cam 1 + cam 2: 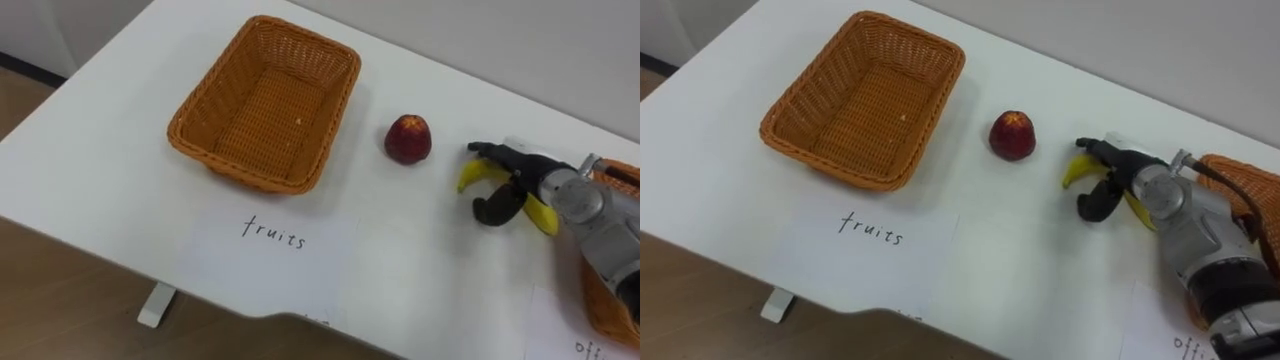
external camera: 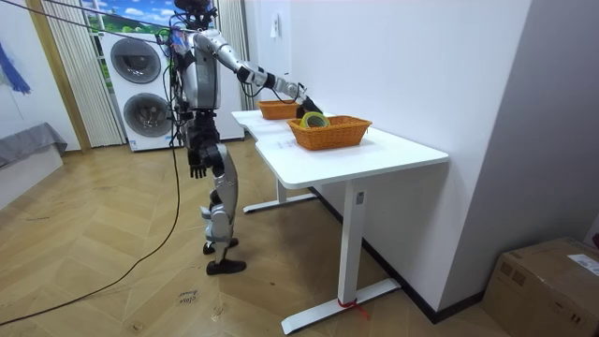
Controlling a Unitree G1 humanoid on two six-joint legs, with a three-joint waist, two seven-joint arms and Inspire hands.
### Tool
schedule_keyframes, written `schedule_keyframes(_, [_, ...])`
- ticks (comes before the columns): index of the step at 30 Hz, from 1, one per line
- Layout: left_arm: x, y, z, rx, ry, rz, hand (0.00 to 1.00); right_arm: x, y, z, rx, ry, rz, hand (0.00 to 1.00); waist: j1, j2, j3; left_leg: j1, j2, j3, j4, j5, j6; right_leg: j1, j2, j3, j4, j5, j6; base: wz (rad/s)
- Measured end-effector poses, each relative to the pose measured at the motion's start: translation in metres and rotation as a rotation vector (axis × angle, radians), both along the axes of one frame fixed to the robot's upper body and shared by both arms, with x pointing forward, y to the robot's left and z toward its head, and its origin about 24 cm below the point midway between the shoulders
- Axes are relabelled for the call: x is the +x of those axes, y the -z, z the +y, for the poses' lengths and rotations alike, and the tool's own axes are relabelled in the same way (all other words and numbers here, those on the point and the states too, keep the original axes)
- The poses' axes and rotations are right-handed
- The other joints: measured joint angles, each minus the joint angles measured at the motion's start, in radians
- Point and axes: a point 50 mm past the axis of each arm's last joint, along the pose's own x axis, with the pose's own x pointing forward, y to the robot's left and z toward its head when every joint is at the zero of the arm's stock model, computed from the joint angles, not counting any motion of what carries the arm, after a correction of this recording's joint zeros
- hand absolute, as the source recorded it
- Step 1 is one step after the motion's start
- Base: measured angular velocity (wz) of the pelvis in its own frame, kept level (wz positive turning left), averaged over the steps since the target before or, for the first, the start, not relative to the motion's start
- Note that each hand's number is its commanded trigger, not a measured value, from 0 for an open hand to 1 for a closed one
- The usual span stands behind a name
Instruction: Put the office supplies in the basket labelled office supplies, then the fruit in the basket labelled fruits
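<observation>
— Which step?
— Grasping the curved yellow banana (image 1: 468, 178) near the white table's (image 1: 100, 170) far edge; my right hand (image 1: 518, 178) is open round it
— Next?
— I think: close, lift, carry to the orange wicker basket (image 1: 240, 168)

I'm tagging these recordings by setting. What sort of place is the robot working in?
Probably a home-style room, perhaps a laundry corner set up for testing: two stacked washing machines stand beside a curtain, the floor is wood parquet, and a white desk sits against the wall.
</observation>
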Motion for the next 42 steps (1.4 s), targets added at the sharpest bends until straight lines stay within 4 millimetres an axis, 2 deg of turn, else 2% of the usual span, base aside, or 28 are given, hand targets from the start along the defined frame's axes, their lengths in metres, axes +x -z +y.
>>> schedule_keyframes(9, [0.004, 0.000, -0.001, 0.002, 0.013, -0.004, 0.00, -0.003, -0.001, -0.008, -0.042, -0.010, 0.050, 0.00, 0.031, 0.009, 0.0010, 0.003, 0.002, 0.000, 0.000, 0.004, -0.002, 0.001, 0.000, -0.008, -0.002, 0.003, -0.004, 0.00])
schedule_keyframes(10, [0.005, 0.000, -0.001, 0.002, 0.013, -0.006, 0.00, -0.004, -0.001, -0.008, -0.045, -0.011, 0.054, 0.12, 0.034, 0.011, 0.0004, 0.002, 0.002, 0.000, 0.000, 0.005, -0.003, 0.002, 0.001, -0.009, -0.007, 0.005, -0.007, 0.00])
schedule_keyframes(11, [0.006, 0.000, -0.001, 0.002, 0.014, -0.008, 0.00, -0.004, -0.001, -0.008, -0.046, -0.011, 0.054, 0.44, 0.036, 0.011, 0.0000, 0.001, 0.002, 0.000, 0.000, 0.006, -0.004, 0.002, 0.002, -0.010, -0.010, 0.006, -0.009, -0.04])
schedule_keyframes(12, [0.008, 0.000, -0.001, 0.002, 0.016, -0.013, 0.00, -0.004, -0.001, -0.009, -0.048, -0.009, 0.053, 0.52, 0.042, 0.012, -0.0002, 0.000, 0.002, 0.000, -0.001, 0.007, -0.005, 0.002, 0.003, -0.012, -0.015, 0.008, -0.011, -0.04])
schedule_keyframes(13, [0.010, -0.001, -0.001, 0.002, 0.017, -0.016, 0.00, -0.004, -0.001, -0.010, -0.050, -0.007, 0.055, 0.78, 0.046, 0.014, -0.0003, 0.000, 0.003, 0.000, -0.002, 0.008, -0.006, 0.002, 0.003, -0.013, -0.015, 0.009, -0.012, 0.00])
schedule_keyframes(14, [0.010, -0.001, -0.001, 0.002, 0.017, -0.017, 0.00, -0.004, -0.001, -0.011, -0.051, -0.005, 0.056, 0.87, 0.049, 0.015, -0.0006, 0.000, 0.003, 0.000, -0.003, 0.008, -0.007, 0.002, 0.003, -0.013, -0.015, 0.009, -0.012, 0.00])
schedule_keyframes(16, [0.011, -0.001, -0.001, 0.002, 0.017, -0.018, 0.00, -0.004, -0.004, -0.013, -0.062, 0.005, 0.043, 0.98, 0.053, 0.017, -0.0019, 0.000, 0.003, 0.000, -0.010, 0.013, -0.007, 0.002, 0.002, -0.015, -0.015, 0.009, -0.014, 0.02])
schedule_keyframes(21, [0.012, -0.001, -0.001, 0.004, 0.019, -0.020, 0.00, 0.001, -0.014, -0.020, -0.100, 0.035, -0.011, 1.00, 0.054, 0.018, -0.0024, 0.002, 0.003, -0.007, -0.017, 0.020, -0.010, 0.002, 0.002, -0.031, -0.017, 0.010, -0.014, 0.07])
schedule_keyframes(29, [0.014, -0.001, 0.001, 0.028, 0.015, -0.026, 0.00, 0.000, -0.014, -0.021, -0.135, 0.042, -0.015, 1.00, 0.075, 0.012, -0.0045, 0.002, 0.003, -0.010, -0.027, 0.020, -0.010, 0.002, 0.002, -0.038, -0.018, 0.010, -0.014, 0.01])
schedule_keyframes(42, [0.012, -0.002, 0.002, 0.049, 0.013, -0.019, 0.00, 0.000, -0.013, -0.021, -0.127, 0.038, 0.001, 1.00, 0.070, 0.001, 0.0011, 0.001, 0.002, -0.011, -0.028, 0.020, -0.011, 0.002, 0.002, -0.038, -0.018, 0.010, -0.014, 0.00])
